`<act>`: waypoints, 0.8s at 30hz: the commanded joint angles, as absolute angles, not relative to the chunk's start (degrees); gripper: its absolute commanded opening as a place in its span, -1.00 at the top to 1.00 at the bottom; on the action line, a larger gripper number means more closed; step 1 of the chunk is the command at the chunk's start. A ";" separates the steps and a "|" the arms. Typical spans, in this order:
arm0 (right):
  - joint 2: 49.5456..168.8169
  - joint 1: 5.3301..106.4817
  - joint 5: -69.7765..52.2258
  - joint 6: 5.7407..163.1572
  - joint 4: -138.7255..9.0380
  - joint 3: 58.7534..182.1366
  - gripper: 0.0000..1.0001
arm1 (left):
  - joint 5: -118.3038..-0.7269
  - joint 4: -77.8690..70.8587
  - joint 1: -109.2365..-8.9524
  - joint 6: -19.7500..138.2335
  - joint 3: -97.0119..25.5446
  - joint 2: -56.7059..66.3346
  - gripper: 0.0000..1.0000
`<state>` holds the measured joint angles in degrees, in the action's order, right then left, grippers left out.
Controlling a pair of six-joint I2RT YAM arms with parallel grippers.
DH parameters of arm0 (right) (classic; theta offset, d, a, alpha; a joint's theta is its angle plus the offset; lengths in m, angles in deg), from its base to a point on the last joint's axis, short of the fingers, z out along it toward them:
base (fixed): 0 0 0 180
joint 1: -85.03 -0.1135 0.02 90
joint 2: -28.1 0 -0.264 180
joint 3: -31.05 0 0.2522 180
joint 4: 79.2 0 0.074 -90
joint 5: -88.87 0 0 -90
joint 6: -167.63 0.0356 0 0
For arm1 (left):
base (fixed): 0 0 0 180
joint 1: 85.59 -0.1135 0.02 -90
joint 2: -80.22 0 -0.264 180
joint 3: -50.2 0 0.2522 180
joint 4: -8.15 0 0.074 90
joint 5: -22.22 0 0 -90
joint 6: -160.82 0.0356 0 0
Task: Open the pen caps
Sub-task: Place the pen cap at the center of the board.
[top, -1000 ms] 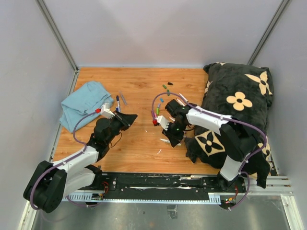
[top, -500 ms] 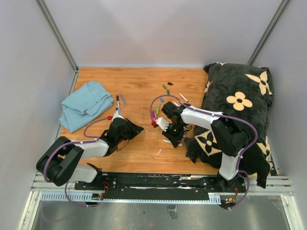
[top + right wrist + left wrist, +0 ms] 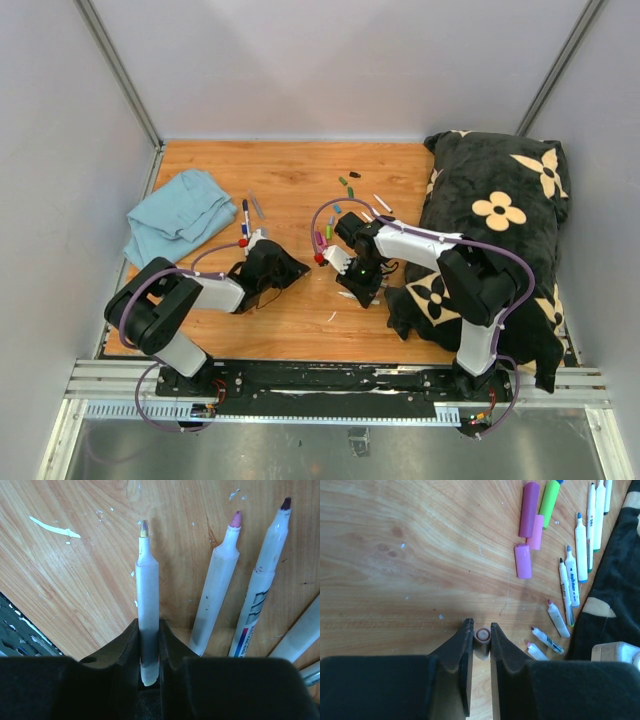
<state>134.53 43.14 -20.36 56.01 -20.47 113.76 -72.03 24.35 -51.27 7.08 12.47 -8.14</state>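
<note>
Wood table point(image 3: 300, 330), scuffed, white flecks. Left gripper point(image 3: 481, 630) is pinched shut on a pale pink cap point(image 3: 482, 634). The cap is seen end-on, only its open mouth showing, the rest hidden between the jaws. Loose ahead of it: purple cap point(image 3: 529, 509) and green cap point(image 3: 549, 500) side by side, loose pink cap point(image 3: 522, 561) just below. Uncapped markers point(image 3: 581, 540) fan out to the right beside the black pillow point(image 3: 615, 580), several cut off at the top edge.

Right gripper point(image 3: 148, 625) clamps a white marker point(image 3: 147, 580), bare tip pointing away. Just beside it lie a pink-tipped marker point(image 3: 220, 580) and a dark-tipped marker point(image 3: 262, 585), lower ends hidden behind the finger.

Overhead, blue cloth point(image 3: 175, 215) sits far left with a capped pen point(image 3: 245, 215) at its edge. The pillow crowds the right arm. Caps mid-table are tiny blobs, hard to tell apart.
</note>
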 commanded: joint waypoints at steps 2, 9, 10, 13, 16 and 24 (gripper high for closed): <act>135.61 42.16 -19.41 56.15 -19.71 114.68 0.59 | -73.33 26.05 -50.40 6.46 10.16 -10.99 0.53; 135.33 42.17 -20.10 55.93 -19.42 114.88 0.49 | -73.57 26.57 -50.26 6.25 9.98 -11.97 0.28; 135.33 42.17 -20.16 55.87 -19.41 114.90 0.49 | -73.57 26.57 -50.26 6.26 10.01 -11.98 0.27; 135.24 42.22 -20.12 55.83 -19.38 115.00 0.49 | -73.62 26.60 -50.23 6.37 10.15 -11.70 0.18; 134.99 42.16 -20.00 55.84 -19.34 115.18 0.49 | -73.53 26.56 -50.17 6.45 10.24 -11.24 0.18; 132.65 42.24 -20.32 55.36 -19.36 115.60 0.45 | -74.36 26.47 -50.22 8.10 11.98 -6.62 0.18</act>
<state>134.51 43.14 -20.53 56.18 -20.21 114.11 -72.36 26.79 -50.52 6.31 10.83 -10.04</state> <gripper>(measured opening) 0.267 0.411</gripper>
